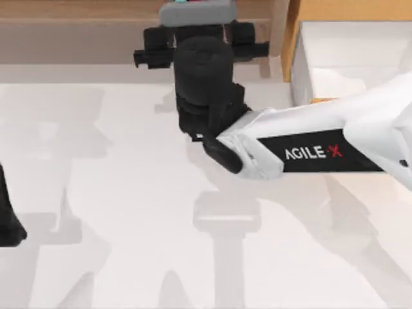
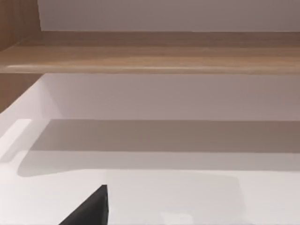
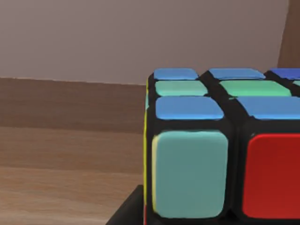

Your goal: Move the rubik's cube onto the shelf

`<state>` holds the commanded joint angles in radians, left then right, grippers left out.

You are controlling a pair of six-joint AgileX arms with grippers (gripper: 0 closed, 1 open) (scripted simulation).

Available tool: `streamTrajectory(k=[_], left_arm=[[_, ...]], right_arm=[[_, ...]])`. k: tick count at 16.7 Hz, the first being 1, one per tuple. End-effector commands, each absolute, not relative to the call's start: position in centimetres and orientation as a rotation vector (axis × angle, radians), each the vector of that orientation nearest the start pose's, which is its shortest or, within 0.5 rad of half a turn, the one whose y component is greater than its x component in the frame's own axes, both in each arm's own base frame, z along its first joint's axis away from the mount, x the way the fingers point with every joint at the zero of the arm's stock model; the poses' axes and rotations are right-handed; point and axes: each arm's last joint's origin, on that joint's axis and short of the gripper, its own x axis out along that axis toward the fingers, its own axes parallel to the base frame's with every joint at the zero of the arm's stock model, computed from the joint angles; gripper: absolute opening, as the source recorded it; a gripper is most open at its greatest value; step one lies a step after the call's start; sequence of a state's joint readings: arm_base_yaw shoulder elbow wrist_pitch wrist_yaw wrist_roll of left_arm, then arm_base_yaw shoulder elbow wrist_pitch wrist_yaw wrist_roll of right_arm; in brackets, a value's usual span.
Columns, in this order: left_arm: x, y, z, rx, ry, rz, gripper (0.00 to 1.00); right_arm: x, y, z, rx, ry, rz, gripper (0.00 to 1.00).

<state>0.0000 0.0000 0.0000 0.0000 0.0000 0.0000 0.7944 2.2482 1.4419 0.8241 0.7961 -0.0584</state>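
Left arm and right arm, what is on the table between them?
Nothing: in the top view, bare white table lies between the parked left arm at the left edge and the right arm reaching toward the shelf.

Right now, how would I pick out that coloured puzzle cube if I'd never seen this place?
Find the long light-brown wooden shelf along the far edge of the table. The white right arm reaches to it, and its black right gripper sits over the board. The rubik's cube is there at the gripper: a black grid with blue, green, teal and red stickers, the one multicoloured thing here.
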Motion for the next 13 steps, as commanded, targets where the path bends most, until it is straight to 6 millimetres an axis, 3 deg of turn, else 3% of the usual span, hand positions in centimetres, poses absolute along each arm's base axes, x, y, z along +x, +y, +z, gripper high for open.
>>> streamTrajectory(k=[5, 13], left_arm=[[10.57, -0.12, 16.0, 0.0, 0.0, 0.0, 1.0], [10.57, -0.12, 16.0, 0.0, 0.0, 0.0, 1.0]], right_arm=[[35.32, 34.15, 16.2, -0.001, -0.097, -0.006, 0.0], [35.88, 33.95, 16.58, 0.008, -0.104, -0.012, 0.0]])
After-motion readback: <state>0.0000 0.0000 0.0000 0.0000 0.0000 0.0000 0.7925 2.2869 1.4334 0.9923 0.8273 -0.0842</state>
